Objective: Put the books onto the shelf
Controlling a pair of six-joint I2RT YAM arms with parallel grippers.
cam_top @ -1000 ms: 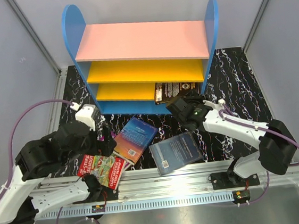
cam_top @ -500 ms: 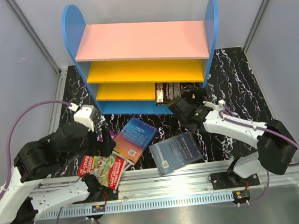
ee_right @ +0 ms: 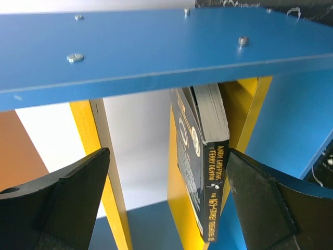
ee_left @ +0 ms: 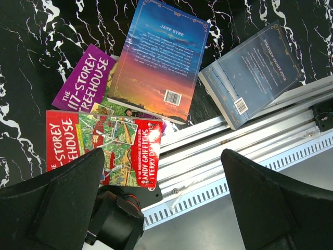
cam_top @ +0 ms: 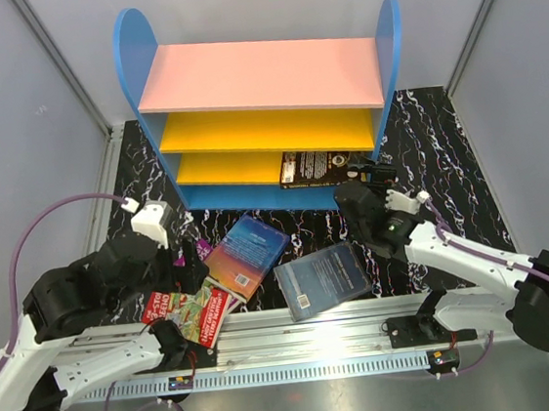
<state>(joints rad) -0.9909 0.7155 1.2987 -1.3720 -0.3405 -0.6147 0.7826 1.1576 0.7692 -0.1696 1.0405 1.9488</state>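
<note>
Since a second ago the right fingers [ee_right: 67, 208] have let go of the black book [ee_right: 200, 156] and drawn back a little from the shelf [cam_top: 261, 74]. They now stand wide apart, gripping nothing, just in front of the book's spine. The black book lies flat on the blue bottom board [cam_top: 245, 201], under the lower yellow board [cam_top: 226, 166], at the right end close to the right side panel [cam_top: 389, 31]. Its gold-lettered spine faces out toward the fingers.

The left fingers [ee_left: 57, 203] are spread wide and empty too, hanging above the near-left corner of the bench [cam_top: 434, 130]; that arm has shifted slightly toward the near-left.

Directly under the left fingers lies a red book [ee_left: 99, 151], flat, with its near edge over the metal rail [ee_left: 250, 140]. Touching it on the far side is a purple book [ee_left: 83, 86], and the blue-orange Jane Eyre [ee_left: 161, 57] lies back cover up, overlapping the purple one. To the right of Jane Eyre, apart from it, a dark blue book [ee_left: 255, 67] lies flat with its near corner at the rail. All four lie on the bench in front of the shelf, whose pink top board [cam_top: 255, 70] and upper yellow board [cam_top: 266, 128] hold no books.
</note>
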